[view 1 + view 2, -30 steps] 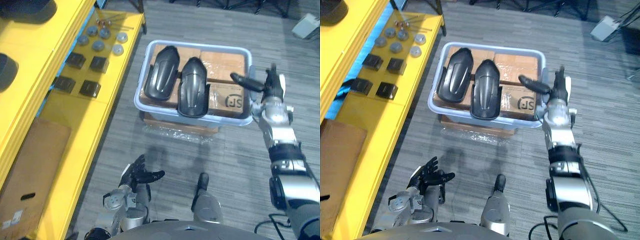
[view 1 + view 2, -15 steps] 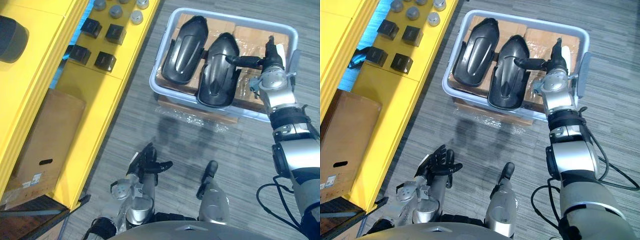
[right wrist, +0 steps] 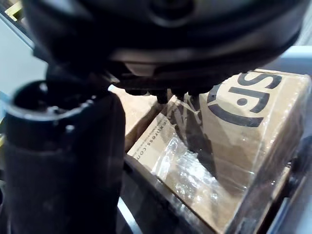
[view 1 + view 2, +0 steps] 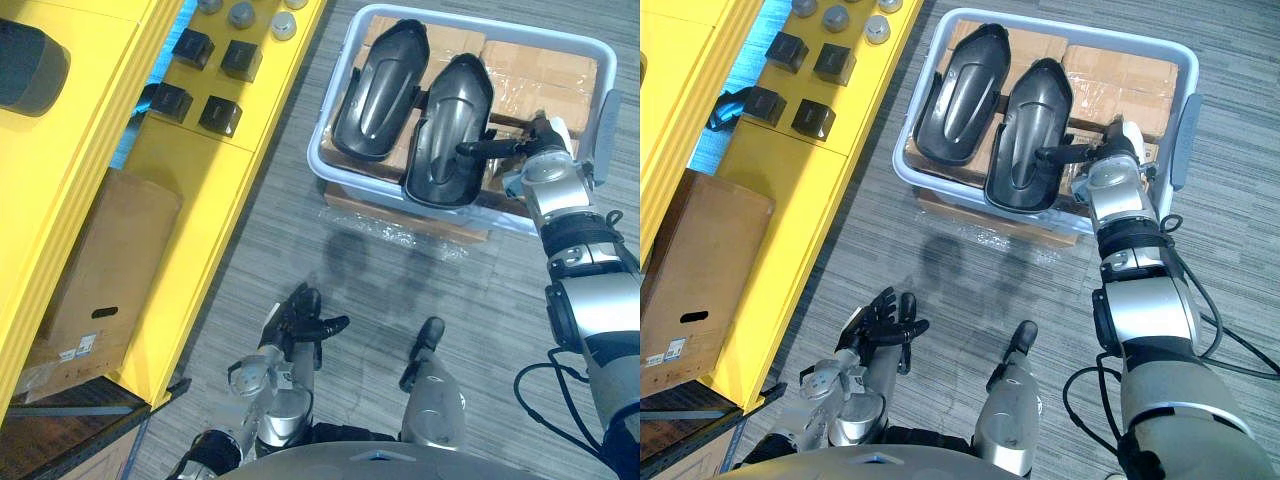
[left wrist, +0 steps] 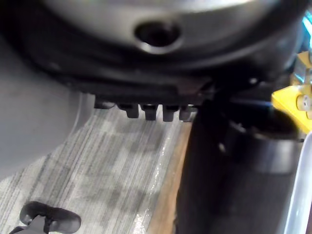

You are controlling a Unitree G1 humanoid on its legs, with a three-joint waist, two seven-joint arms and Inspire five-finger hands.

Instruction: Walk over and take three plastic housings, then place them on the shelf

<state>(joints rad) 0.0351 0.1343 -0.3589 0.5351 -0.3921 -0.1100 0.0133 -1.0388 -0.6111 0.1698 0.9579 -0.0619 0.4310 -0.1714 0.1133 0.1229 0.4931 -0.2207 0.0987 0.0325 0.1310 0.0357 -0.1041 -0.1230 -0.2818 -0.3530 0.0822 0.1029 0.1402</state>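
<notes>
Lying side by side on cartons (image 4: 540, 70) in a grey bin (image 4: 322, 165), two plastic housings (image 4: 375, 90) are seen from the head camera. The right hand (image 4: 538, 140) is placed at three o'clock of the right-hand housing (image 4: 450, 130), thumb (image 4: 480, 148) laid across it, fingers hard to make out. In the right wrist view, straight fingers (image 3: 168, 95) are shown, clamped on nothing. The left hand (image 4: 298, 325) is held slack-fingered at six o'clock.

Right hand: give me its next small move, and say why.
Probably lower the right hand and curl its fingers round the right edge of the nearer housing: the open hand reaches over it in the grey bin without gripping it. The left hand hangs open, low.
</notes>
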